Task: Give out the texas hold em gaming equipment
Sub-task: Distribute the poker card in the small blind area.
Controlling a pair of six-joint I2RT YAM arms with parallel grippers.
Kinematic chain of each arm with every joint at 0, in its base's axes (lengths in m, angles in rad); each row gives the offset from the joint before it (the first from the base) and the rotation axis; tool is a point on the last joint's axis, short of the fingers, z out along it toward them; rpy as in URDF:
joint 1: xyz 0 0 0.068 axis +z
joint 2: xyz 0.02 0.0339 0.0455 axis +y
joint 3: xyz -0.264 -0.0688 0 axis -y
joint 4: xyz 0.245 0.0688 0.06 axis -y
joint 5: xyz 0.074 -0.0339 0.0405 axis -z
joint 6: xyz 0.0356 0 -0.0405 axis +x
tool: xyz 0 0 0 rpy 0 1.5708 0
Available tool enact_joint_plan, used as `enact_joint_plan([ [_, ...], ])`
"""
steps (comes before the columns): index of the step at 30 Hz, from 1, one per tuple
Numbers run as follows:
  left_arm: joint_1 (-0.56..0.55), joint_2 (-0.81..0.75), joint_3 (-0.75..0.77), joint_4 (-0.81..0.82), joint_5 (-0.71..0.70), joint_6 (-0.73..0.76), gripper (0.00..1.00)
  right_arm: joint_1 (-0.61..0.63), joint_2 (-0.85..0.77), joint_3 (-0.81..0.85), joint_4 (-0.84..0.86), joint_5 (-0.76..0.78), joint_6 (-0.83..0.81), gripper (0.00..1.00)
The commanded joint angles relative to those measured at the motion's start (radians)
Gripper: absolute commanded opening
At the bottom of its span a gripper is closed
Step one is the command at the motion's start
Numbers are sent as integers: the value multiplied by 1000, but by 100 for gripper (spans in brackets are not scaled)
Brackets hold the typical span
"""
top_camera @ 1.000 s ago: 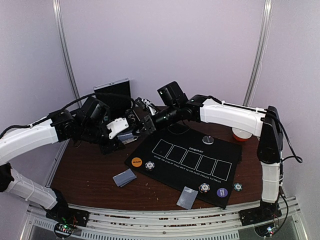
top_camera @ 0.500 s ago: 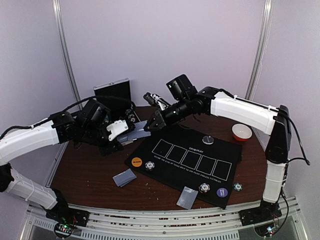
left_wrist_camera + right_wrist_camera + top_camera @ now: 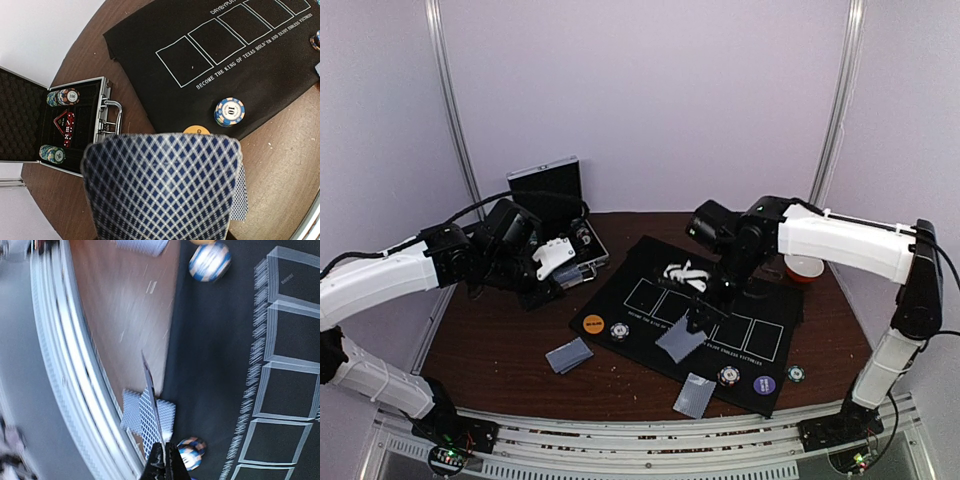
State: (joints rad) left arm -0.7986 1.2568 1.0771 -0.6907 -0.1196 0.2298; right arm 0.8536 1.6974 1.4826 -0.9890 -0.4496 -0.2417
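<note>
My left gripper point(image 3: 570, 272) hovers by the open case, shut on a stack of blue-checked playing cards point(image 3: 160, 185) that hides its fingers. My right gripper point(image 3: 695, 318) is over the black mat point(image 3: 760, 300), shut on a single card point(image 3: 677, 341), which shows edge-on in the right wrist view point(image 3: 150, 395). Two small piles of cards lie on the table, one at front left point(image 3: 568, 355) and one at front centre point(image 3: 695, 395). An orange button point(image 3: 593, 323) and a striped chip point(image 3: 619, 330) sit at the mat's left corner. A chip point(image 3: 728, 376), a purple button point(image 3: 763, 384) and another chip point(image 3: 796, 374) sit near its front right.
An open metal case point(image 3: 75, 125) at the back left holds chip stacks point(image 3: 63, 96) and red dice point(image 3: 65, 122). An orange-and-white bowl point(image 3: 805, 267) stands at the back right behind my right arm. The table's front rail point(image 3: 65, 365) runs close below the front cards.
My right gripper took a card from the left gripper's stack by the case and swung right and forward with it over the mat. My left arm barely moved.
</note>
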Motion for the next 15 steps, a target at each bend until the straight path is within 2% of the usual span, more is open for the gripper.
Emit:
enact_joint_plan([
  [1,-4,0,6,37,-11,-8,40,97,59,-65,-164,11,-168,0],
  [7,-4,-1,3,37,-12,-7,40,173,160,-61,-178,-17,-233,0],
  [15,-4,-9,-1,37,-15,-7,40,191,245,-25,-174,6,-250,0],
])
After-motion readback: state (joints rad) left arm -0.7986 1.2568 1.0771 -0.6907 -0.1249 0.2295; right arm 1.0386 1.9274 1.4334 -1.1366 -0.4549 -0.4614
